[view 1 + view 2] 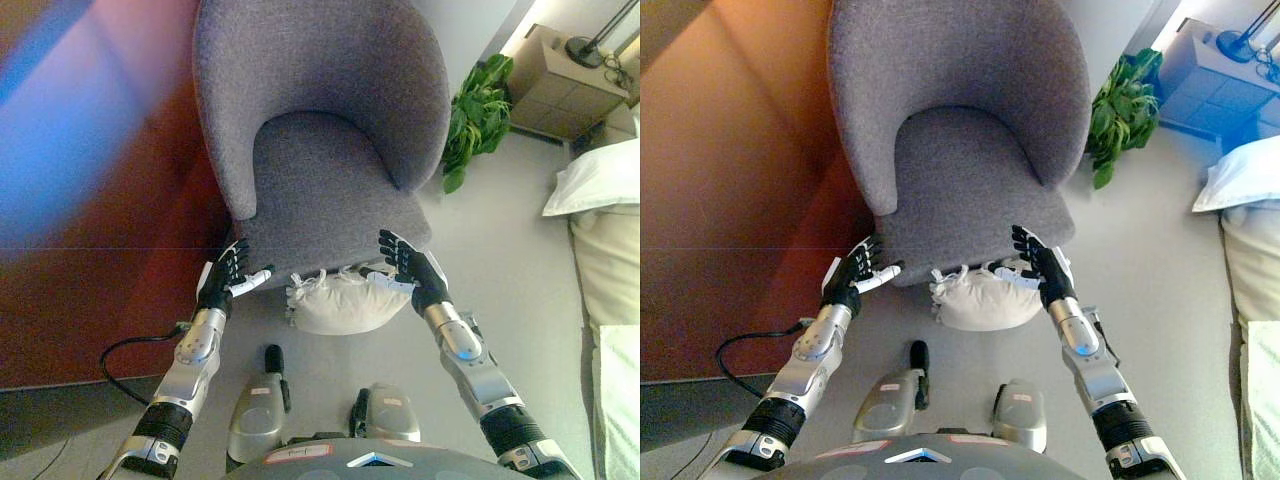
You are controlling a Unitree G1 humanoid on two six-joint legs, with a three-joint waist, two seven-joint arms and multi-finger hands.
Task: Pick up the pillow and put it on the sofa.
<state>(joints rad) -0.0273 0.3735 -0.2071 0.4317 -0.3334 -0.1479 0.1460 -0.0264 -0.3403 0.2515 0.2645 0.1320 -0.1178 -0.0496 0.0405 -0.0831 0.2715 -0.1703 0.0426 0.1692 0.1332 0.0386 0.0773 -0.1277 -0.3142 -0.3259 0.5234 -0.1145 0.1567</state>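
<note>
Cream-white plump fabric pillow [342,302] lies on the pale grey floor [500,260], tucked under the front edge of the grey upholstered round-backed armchair [320,130], between the two hands. Left hand [226,278] sits just left of the pillow by the chair's front left corner, fingers [252,281] spread wide and relaxed, the white, black-tipped thumb pointing toward the pillow, holding nothing, a small gap to the cloth. Right hand [412,267] hangs over the pillow's right end, fingers [393,247] splayed wide, straight; the white, black-tipped thumb seems to touch or sit right at the pillow's top right edge, contact can't be confirmed. Chair seat is directly beyond both sets of fingers. Dark reddish-brown wooden wall panel [90,290] runs left of the left fingers. Green leafy potted plant [478,118] stands well beyond the right fingers, beside the chair back. White bed pillow on a cream bed [604,180] far right of the right fingers
</note>
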